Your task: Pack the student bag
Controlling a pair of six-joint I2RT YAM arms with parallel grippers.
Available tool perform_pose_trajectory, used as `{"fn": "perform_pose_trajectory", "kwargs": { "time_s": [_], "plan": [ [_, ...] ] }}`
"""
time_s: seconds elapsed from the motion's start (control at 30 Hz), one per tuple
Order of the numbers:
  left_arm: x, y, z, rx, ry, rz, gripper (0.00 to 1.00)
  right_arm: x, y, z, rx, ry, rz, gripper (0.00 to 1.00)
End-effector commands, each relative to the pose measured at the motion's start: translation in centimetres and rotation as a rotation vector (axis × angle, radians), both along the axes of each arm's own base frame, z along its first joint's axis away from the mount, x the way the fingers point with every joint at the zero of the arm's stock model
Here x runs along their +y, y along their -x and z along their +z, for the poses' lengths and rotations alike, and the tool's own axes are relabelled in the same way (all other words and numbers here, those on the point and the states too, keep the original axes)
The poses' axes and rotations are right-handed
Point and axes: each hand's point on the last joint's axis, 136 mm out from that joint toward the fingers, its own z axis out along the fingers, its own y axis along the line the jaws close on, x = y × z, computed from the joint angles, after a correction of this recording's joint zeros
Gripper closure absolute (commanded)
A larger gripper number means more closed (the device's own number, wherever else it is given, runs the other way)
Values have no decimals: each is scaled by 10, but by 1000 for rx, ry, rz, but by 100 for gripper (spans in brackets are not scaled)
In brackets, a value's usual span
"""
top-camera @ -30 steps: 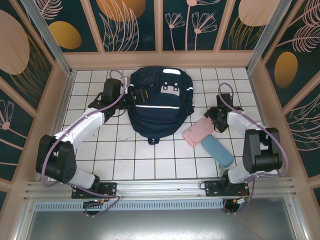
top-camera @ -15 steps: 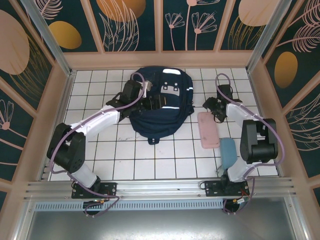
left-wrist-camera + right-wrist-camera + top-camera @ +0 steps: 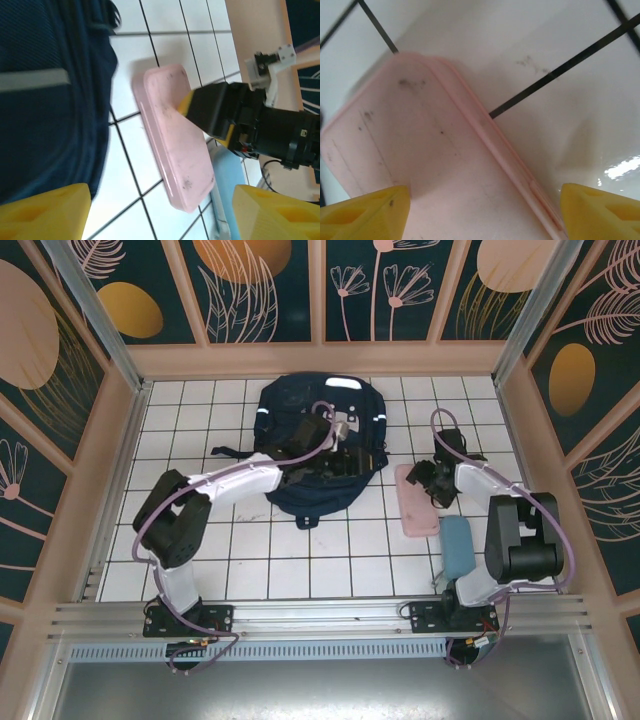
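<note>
Remote station, packing cell: on my screens the white-tiled table (image 3: 250, 550) carries the student bag (image 3: 285, 405), which lies flat at the far middle with its striped front facing up. To the bag's right, and apart from it, lies a pink case (image 3: 415, 502), long side running away from me. A light-blue case (image 3: 457, 545) sits just beside the pink case's near end. My left tool (image 3: 160, 215) hangs over the bag's right half, jaws wide and gripping nothing. My right tool (image 3: 480, 210) sits low over the pink case's far end, jaws also spread wide and not closed on it.
</note>
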Motion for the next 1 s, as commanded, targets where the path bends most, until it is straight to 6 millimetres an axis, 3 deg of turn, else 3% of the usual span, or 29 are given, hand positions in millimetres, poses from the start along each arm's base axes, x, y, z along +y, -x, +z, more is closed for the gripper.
{"fn": "perform_pose_trajectory", "kwargs": {
  "time_s": [0.0, 0.23, 0.4, 0.73, 0.97],
  "plan": [
    [-19, 5, -2, 72, 45, -13, 29, 20, 7, -7, 20, -97, 33, 24],
    [-25, 17, -43, 182, -5, -36, 38, 68, 5, 3, -1, -304, 54, 33],
    [-25, 22, -67, 216, -51, -69, 42, 60, 7, -6, 25, -254, 27, 38],
    [-15, 34, -68, 197, -104, -81, 47, 62, 7, 10, -19, -252, 55, 38],
    [-13, 41, -60, 141, -162, -55, 47, 59, 30, 20, -5, -155, 74, 35]
  ]
}}
